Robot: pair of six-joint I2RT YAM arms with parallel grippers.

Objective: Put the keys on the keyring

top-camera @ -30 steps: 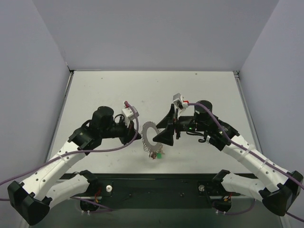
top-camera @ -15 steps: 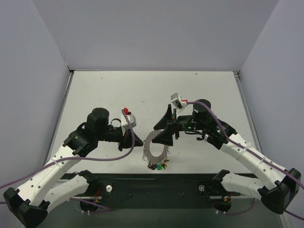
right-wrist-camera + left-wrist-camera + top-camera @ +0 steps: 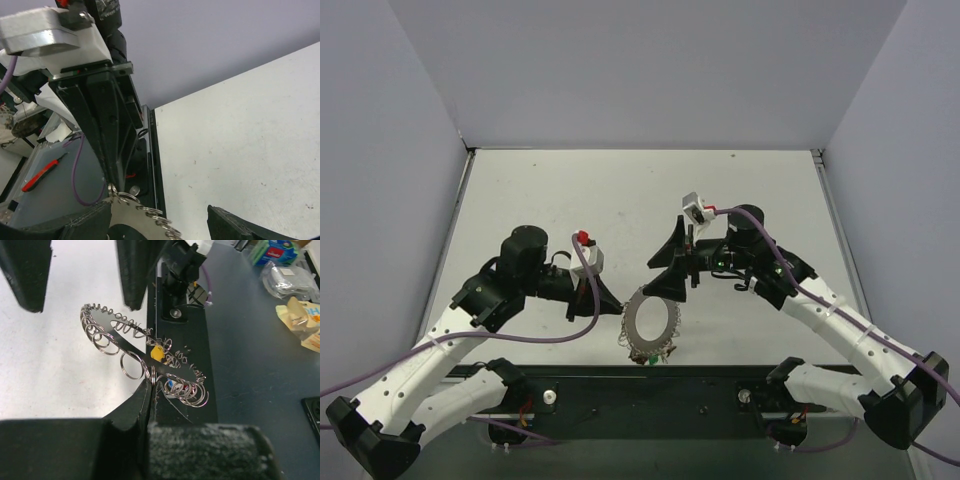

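The keyring [image 3: 650, 322] is a flat silvery disc with small wire loops round its rim, held in the air near the table's front edge. My left gripper [image 3: 616, 308] is shut on its left rim. In the left wrist view the gripper [image 3: 151, 384] pinches the keyring [image 3: 131, 336] edge-on. Small keys hang from the rim: a yellow head [image 3: 157, 353] and a red and blue cluster [image 3: 176, 386]; they show as coloured specks [image 3: 653, 352] from above. My right gripper [image 3: 665, 268] stands open just above the ring. The keyring's rim [image 3: 142, 220] lies against its left finger [image 3: 82, 227].
The black mounting rail [image 3: 640, 390] runs along the near edge right below the ring. Grey walls close the table on three sides. Beyond the table's edge, the left wrist view shows packets [image 3: 287, 280] on a dark floor.
My left gripper has carried the keyring up and toward the near edge and turned it flatter to the overhead camera. The right gripper has stayed close above it, jaws apart.
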